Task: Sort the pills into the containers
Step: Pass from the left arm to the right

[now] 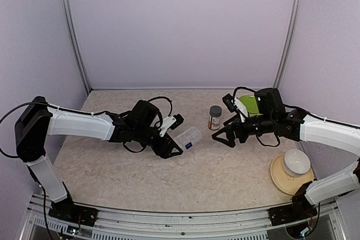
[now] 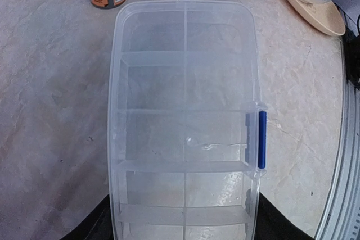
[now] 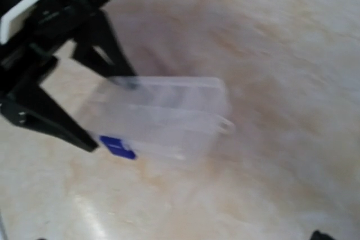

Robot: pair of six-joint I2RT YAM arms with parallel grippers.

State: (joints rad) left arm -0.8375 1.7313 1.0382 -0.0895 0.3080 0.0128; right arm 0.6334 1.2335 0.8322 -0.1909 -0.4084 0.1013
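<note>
The clear pill box [image 1: 188, 137] with a blue latch [image 2: 261, 139] is held up off the table near the centre. Its lid looks shut. My left gripper [image 1: 178, 136] is shut on its near end, one finger on each long side. In the left wrist view the pill box [image 2: 185, 82] fills the frame and its compartments look empty. My right gripper [image 1: 222, 139] is open and empty just right of the box. The blurred right wrist view shows the pill box [image 3: 169, 116] between the left fingers [image 3: 56, 122]. No pills show in any view.
A pill bottle [image 1: 215, 117] with a grey cap and orange label stands just behind the box. A green plate [image 1: 247, 104] lies behind the right arm. A white bowl [image 1: 296, 162] sits on a tan plate [image 1: 281, 179] at the near right.
</note>
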